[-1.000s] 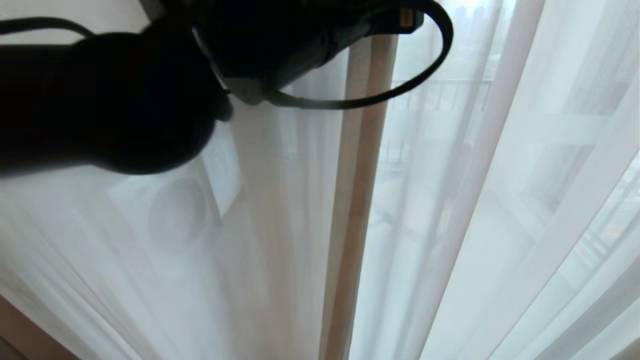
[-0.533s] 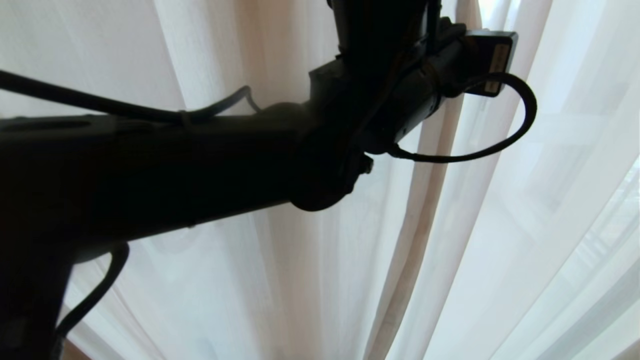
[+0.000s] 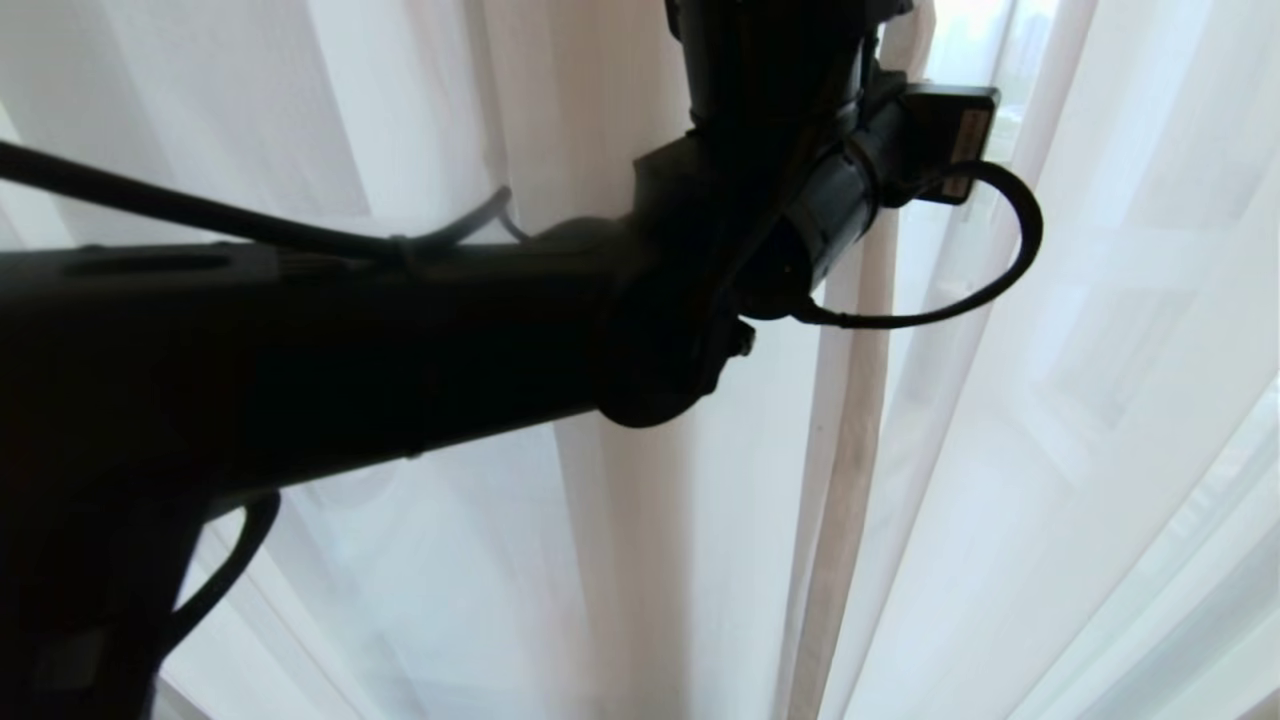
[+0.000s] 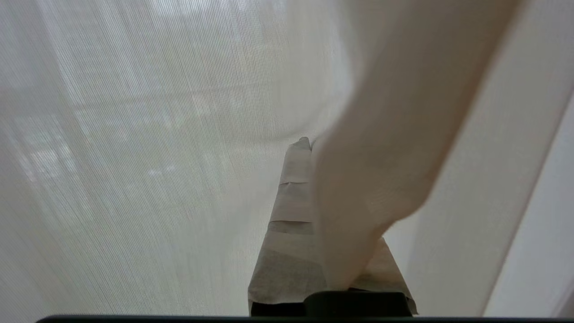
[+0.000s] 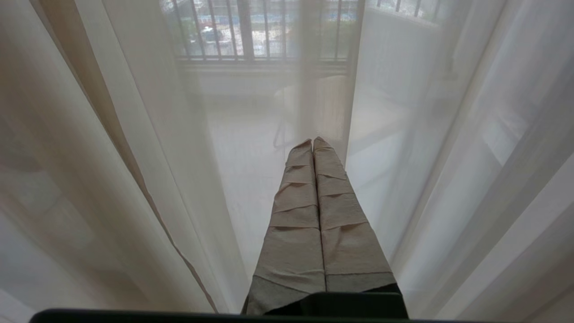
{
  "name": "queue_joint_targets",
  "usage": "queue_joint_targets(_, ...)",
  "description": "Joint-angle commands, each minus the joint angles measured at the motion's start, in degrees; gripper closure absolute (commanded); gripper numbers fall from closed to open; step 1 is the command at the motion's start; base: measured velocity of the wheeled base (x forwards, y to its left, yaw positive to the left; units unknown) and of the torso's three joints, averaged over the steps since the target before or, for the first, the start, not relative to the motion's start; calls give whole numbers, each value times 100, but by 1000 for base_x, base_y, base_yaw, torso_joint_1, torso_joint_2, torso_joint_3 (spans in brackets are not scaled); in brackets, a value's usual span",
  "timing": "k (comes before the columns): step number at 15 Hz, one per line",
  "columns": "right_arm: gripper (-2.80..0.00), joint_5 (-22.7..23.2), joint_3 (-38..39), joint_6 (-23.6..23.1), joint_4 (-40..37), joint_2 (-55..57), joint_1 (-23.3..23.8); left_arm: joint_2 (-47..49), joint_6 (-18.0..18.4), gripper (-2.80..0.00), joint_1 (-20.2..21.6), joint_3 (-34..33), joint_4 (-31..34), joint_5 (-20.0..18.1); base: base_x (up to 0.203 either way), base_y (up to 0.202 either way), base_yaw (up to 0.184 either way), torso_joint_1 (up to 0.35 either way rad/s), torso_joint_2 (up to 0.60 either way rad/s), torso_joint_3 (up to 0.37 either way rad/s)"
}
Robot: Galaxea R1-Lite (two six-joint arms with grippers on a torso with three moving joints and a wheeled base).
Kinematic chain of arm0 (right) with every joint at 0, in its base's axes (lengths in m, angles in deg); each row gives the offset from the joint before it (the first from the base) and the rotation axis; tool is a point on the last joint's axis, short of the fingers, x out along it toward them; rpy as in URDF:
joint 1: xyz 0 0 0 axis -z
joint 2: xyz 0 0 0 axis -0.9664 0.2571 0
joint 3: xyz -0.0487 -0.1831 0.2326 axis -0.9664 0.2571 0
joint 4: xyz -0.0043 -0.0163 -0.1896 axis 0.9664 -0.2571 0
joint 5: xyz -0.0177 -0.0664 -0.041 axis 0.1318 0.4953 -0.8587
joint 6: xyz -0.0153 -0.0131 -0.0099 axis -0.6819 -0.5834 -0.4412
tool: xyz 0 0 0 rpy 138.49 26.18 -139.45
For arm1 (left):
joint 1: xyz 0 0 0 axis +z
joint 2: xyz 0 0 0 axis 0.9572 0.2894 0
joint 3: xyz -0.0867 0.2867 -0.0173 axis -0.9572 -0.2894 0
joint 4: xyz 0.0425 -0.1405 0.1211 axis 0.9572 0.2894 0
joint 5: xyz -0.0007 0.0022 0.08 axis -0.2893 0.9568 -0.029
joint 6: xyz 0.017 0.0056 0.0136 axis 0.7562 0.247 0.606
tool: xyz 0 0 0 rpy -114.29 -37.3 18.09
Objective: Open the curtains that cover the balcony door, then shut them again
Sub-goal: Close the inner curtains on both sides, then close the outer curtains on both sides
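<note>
Nearest the head camera, the left arm (image 3: 330,350) crosses the frame from the lower left as a dark silhouette, its wrist rising out of the top centre, so the left gripper (image 4: 299,150) shows only in its own wrist view. There its tape-wrapped fingers (image 4: 293,202) are pressed together, and a hemmed fold of the curtains (image 4: 381,148) drapes over one side of them; the fold appears pinched between the fingers, though the cloth hides the contact. The right gripper (image 5: 313,144) sits at the lower centre of its wrist view, fingers closed on nothing, its tips just short of the sheer layer (image 5: 251,148). The curtains fill every view: in the head view the beige hem (image 3: 850,480) runs down right of centre, with sheer folds on both sides. Beyond the sheer, at the top of the right wrist view, railing bars (image 5: 224,31) show dimly; the balcony door cannot be made out. The cloth looks light, soft and limp, likely to slip or bunch if taken by a loose pleat. The doubled hem is the firmest hold, and it should slide sideways with a steady pull rather than a jerk.
</note>
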Motion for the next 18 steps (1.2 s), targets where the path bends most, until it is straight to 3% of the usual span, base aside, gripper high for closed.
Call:
queue_joint_targets(1,0,-2,0,1,2,0,-1,-375,110,0,158,-17,-44,216,0,0,0,0,0,0)
queue_joint_targets(5,0,-2,0,1,2,0,-1,-872,312,0,524,-86,-44,630,0,0,0,0,0,0)
queue_joint_targets(8,0,-2,0,1,2,0,-1,-1297,429,0,935,-472,-44,698,0,0,0,0,0,0)
queue_joint_targets(16,0,-2,0,1,2,0,-1,-2788,412,0,2038,-2949,-50,696,0,0,0,0,0,0)
queue_joint_targets(18,0,-2,0,1,2,0,-1,-2887,383,0,2278,-3195,-60,693,0,0,0,0,0,0)
